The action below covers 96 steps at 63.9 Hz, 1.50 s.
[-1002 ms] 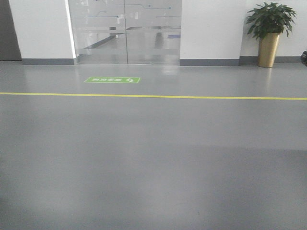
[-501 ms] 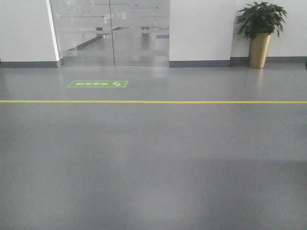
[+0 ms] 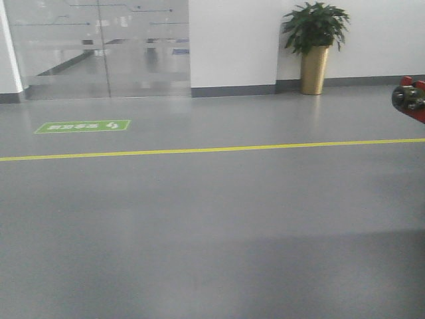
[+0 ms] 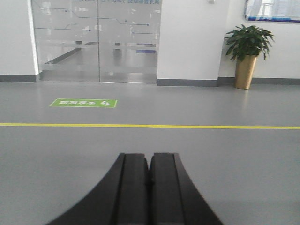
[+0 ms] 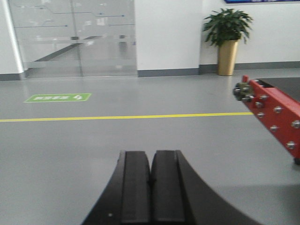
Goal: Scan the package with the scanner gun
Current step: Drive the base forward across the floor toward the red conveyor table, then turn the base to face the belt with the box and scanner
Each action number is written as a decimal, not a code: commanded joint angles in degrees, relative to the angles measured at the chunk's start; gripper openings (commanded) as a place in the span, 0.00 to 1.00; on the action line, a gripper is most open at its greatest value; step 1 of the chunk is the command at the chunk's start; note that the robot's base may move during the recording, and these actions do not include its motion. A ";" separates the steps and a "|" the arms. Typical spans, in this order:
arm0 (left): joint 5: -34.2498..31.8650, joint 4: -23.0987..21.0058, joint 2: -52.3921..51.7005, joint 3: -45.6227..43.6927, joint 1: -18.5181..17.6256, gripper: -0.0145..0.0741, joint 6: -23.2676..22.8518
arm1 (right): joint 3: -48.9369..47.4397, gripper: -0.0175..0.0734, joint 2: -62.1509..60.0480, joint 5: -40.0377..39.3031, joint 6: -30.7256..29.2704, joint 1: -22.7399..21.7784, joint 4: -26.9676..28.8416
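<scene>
The package and the scanner gun are out of view in every frame. In the left wrist view my left gripper [image 4: 149, 155] is shut, its two black fingers pressed together with nothing between them, over bare grey floor. In the right wrist view my right gripper [image 5: 151, 153] is likewise shut and holds nothing. Neither gripper shows in the front view.
A yellow floor line [image 3: 199, 150] crosses ahead, with a green floor sign [image 3: 82, 126] beyond it at the left. Glass doors [image 3: 99, 46] stand at the far wall, and a potted plant [image 3: 314, 46] at its right. A red metal frame [image 5: 276, 115] juts in from the right.
The front view has swung to the right: doors, sign and plant have shifted left, and the red metal frame has come into sight at the right edge.
</scene>
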 commanded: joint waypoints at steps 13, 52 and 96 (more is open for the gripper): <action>-0.98 0.01 -0.31 -0.16 -0.26 0.04 -0.44 | -0.08 0.03 -0.22 -0.89 -0.10 -0.12 -0.37; -0.98 0.01 -0.31 -0.16 -0.26 0.04 -0.44 | -0.08 0.03 -0.22 -0.89 -0.10 -0.12 -0.37; -0.98 0.01 -0.31 -0.16 -0.26 0.04 -0.44 | -0.08 0.03 -0.22 -0.89 -0.10 -0.12 -0.37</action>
